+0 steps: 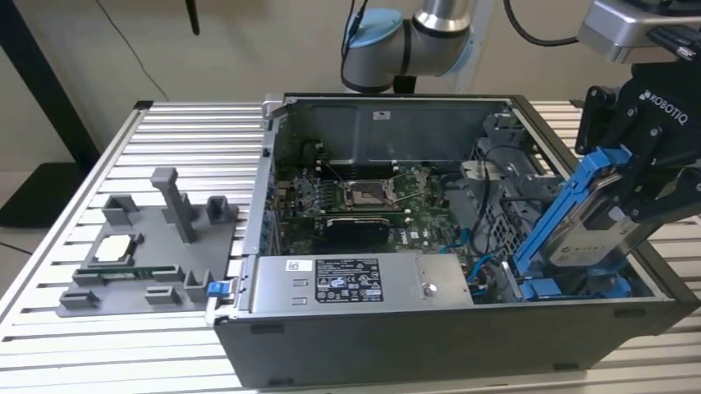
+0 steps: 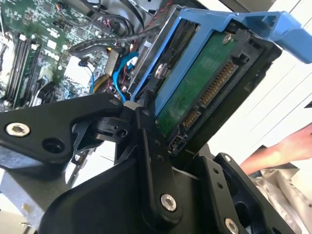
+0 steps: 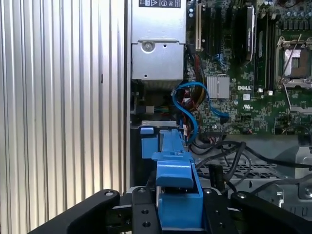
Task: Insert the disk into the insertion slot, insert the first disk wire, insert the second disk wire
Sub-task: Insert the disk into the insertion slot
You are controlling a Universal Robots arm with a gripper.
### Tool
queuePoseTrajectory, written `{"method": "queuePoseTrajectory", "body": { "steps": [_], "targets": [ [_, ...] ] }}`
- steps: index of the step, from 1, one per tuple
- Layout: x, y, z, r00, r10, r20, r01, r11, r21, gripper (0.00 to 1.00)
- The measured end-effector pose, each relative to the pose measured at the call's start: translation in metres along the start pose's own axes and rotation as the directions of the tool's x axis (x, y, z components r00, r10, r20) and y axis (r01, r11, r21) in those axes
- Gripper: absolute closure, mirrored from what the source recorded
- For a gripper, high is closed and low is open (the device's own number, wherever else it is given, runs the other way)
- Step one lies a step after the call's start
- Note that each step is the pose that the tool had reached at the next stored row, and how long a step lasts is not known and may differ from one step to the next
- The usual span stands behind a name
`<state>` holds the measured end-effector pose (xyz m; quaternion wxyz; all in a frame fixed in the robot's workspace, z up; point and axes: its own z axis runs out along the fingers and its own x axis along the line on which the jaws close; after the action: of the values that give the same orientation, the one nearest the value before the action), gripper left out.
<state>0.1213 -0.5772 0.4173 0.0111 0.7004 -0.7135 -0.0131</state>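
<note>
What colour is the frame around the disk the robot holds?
Bright blue frame on the disk; clearest in the exterior view.

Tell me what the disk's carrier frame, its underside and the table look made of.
Carrier frame: bright blue moulded plastic, matte, uniform colour. Disk underside: green circuit board with gold-coloured contacts, in a dark casing. Table: probably aluminium, silver ribbed slats with a dull sheen.
</note>
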Motion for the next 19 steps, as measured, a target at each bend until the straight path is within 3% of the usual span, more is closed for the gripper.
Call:
{"method": "queuePoseTrajectory", "body": {
  "steps": [1,12,19],
  "targets": [
    [0.0,0.0,0.0003,1.0,0.0,-0.0053,0.0,1.0,0.0002,1.0],
    [-0.0054,0.0036,0.0052,1.0,0.001,-0.0054,-0.001,1.0,0.0077,1.0],
    [-0.0066,0.0035,0.0121,1.0,0.001,-0.0052,-0.001,1.0,0.0083,1.0]
  ]
}}
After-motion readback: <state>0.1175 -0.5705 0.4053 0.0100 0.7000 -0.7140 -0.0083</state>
